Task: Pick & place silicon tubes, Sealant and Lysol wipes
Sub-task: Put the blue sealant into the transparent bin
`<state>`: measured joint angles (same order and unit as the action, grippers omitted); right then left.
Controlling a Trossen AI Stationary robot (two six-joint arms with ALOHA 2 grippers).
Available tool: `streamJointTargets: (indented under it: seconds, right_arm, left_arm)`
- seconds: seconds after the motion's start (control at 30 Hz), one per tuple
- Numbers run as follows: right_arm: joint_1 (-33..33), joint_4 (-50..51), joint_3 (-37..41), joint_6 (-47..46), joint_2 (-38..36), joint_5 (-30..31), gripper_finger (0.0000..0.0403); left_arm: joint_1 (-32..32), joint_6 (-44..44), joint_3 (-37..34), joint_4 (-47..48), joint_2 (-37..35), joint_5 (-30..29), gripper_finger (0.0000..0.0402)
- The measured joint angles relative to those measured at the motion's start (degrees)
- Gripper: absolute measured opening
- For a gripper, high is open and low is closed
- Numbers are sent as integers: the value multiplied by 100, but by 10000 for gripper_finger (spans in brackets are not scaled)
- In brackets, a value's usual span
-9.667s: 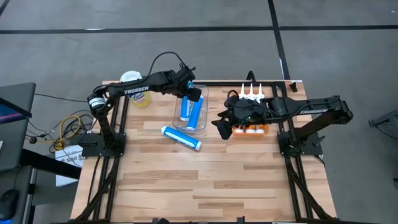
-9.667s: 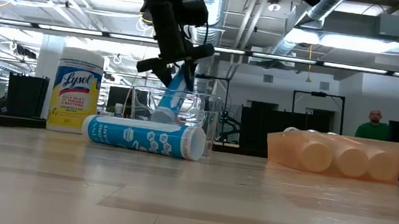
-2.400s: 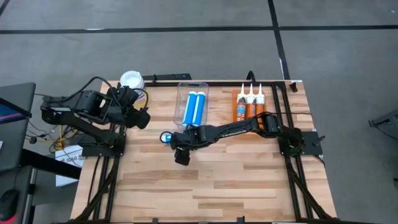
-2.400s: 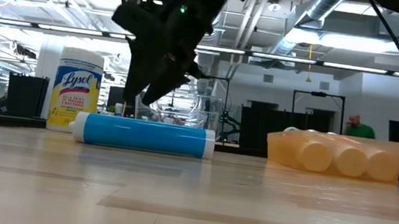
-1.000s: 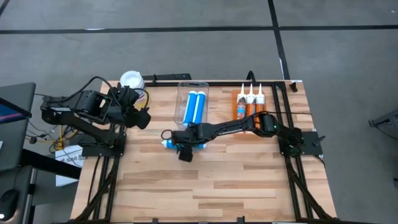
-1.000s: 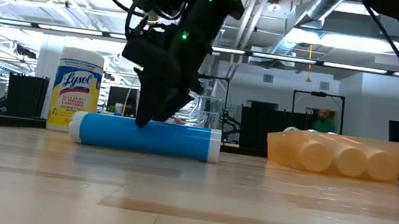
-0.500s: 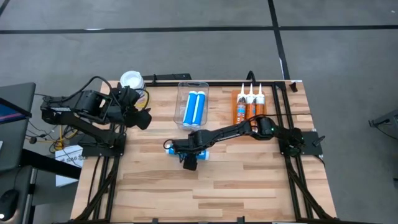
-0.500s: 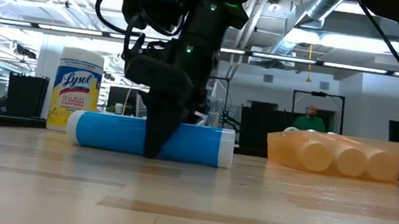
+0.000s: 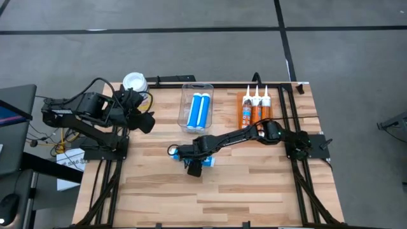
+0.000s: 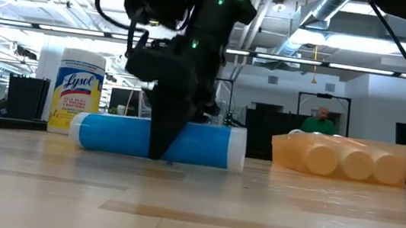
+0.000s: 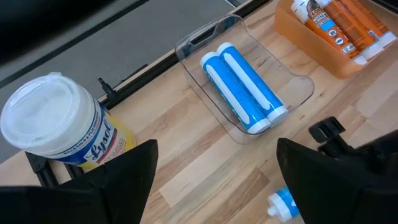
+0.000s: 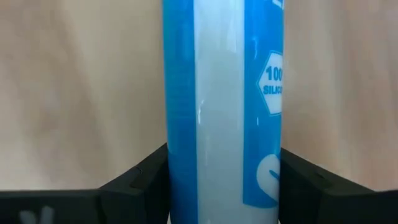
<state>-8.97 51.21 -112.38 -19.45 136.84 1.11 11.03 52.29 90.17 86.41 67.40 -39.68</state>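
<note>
Right claw: we see it pinching a blue tube lying on the desk. Beyond it: bin with two tubes, tray of sealant. Left claw: spread, idle near the Lysol wipes. Left to do, we judge: this tube, wipes.

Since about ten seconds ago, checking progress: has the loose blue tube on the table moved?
Yes. The blue tube lay just in front of the clear bin; it now sits farther from it, toward the table's front, between the right gripper's fingers.
</note>
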Motion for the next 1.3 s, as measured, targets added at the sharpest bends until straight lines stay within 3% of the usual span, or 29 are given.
streamJointTargets:
  seconds: [0.37,0.7,1.0,1.3]
  right_arm:
    - [-114,108,-323,-768,-780,-228,199]
    - [228,145,-336,-1446,-1714,26,199]
    - [824,219,-337,-1675,-2314,770,199]
    - [1541,145,-339,-2672,-2403,724,199]
  left_arm:
    - [0,0,0,-2,0,2,321]
    - [-2,-77,0,-68,0,4,321]
    - [0,-854,0,-526,-1,2,321]
    - [-13,-1899,0,-1515,0,-117,321]
